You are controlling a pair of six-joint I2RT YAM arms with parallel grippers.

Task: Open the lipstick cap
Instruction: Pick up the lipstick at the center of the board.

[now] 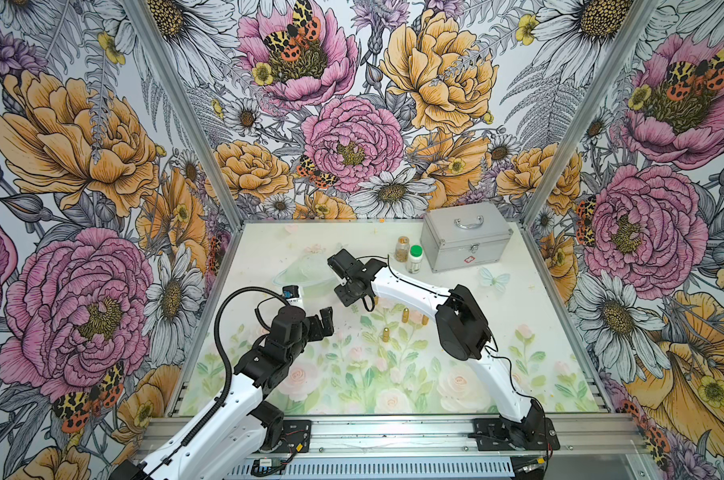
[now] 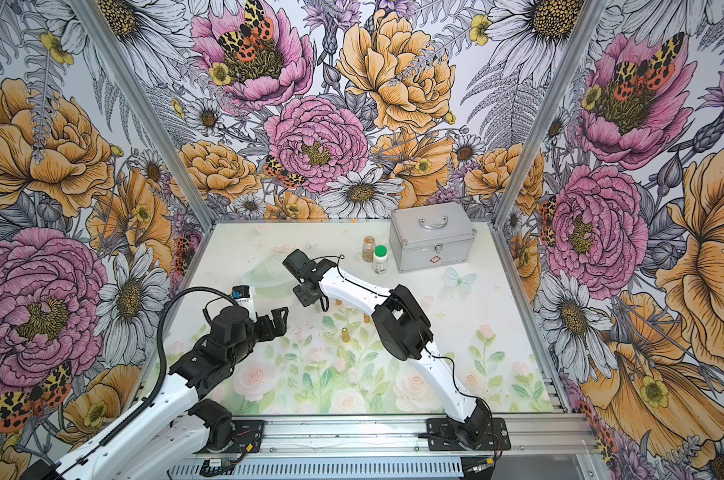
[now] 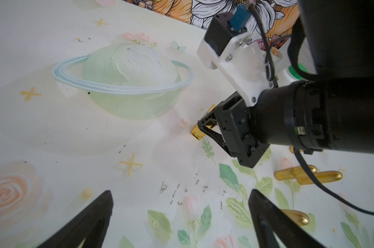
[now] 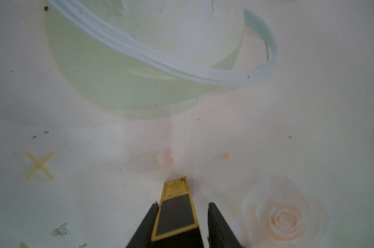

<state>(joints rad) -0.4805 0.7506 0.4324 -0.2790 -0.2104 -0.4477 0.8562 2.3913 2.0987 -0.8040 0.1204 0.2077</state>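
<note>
Straddling the gold lipstick [image 4: 175, 212] at lower centre of frame, right gripper [image 4: 182, 205] is sitting narrow, touching one side with a gap opposite; left gripper [image 3: 180, 191] is hovering, spread wide.

Robot test booth (lab rig); aluminium frame [image 1: 185, 112], floral wall panels [image 1: 352, 137]; arms [image 1: 406, 286] on rail [image 1: 393, 434]

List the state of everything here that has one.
Left pincer, open, empty.
Right pincer, open around the square lipstick; one finger touches it, the other shows a gap.
Square lipstick, cap on as far as shown.
Bullet lipsticks, capped.
Case, shut.
Green-capped bottle, upright, capped.
Jar, upright, lidded.
</note>
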